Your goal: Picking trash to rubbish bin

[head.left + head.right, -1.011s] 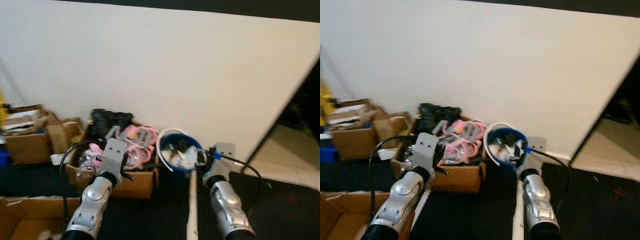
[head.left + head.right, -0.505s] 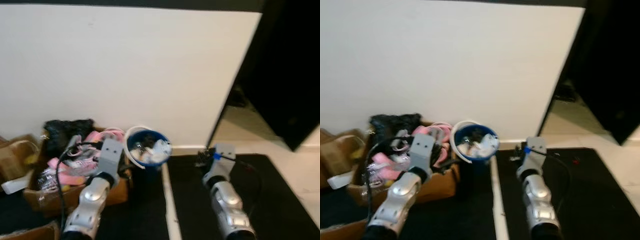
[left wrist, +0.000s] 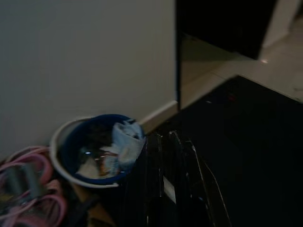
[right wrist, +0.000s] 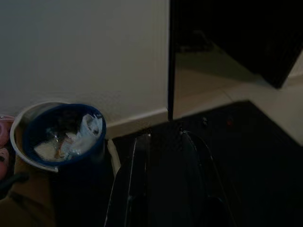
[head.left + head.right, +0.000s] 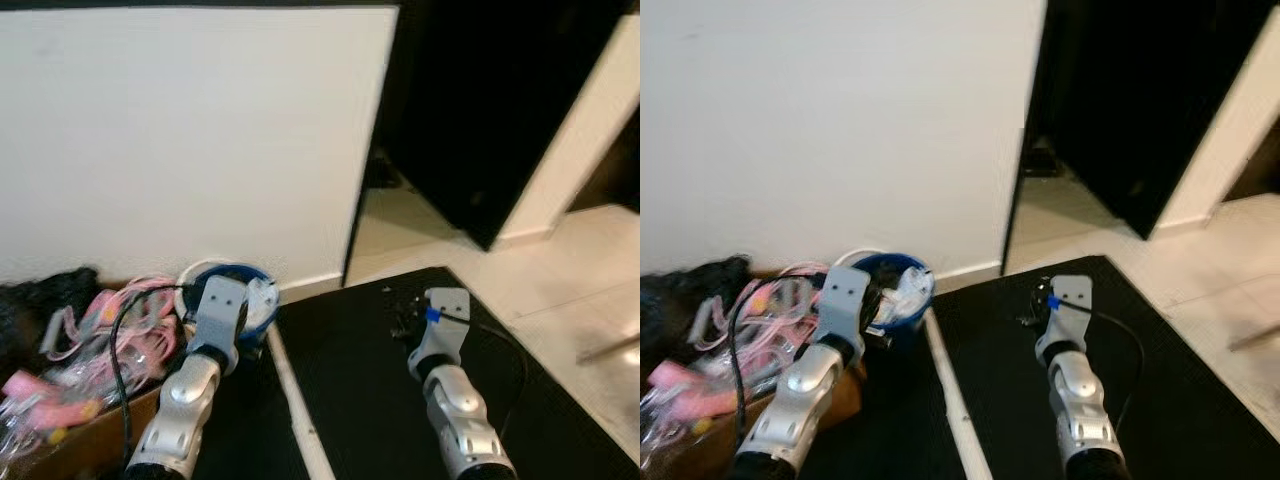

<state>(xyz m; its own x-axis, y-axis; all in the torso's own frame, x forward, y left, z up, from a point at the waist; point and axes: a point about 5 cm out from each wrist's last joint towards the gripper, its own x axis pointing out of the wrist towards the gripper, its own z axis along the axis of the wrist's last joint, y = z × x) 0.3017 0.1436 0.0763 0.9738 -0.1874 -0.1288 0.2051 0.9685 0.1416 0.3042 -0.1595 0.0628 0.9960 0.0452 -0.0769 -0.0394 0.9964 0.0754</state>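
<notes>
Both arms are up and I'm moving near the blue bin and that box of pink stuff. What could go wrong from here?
The left claw hangs close beside the blue bin, which is heaped with trash at its rim; a swing could tip it or knock pieces out. The cardboard box with loose pink straps and a black cable on the left arm sit together, so a snag seems possible. The pale strip between the black mats could catch a foot.

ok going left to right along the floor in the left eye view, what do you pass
cardboard box of pink clutter → blue bin with trash → white floor strip → black mat → pale tiled floor
</notes>
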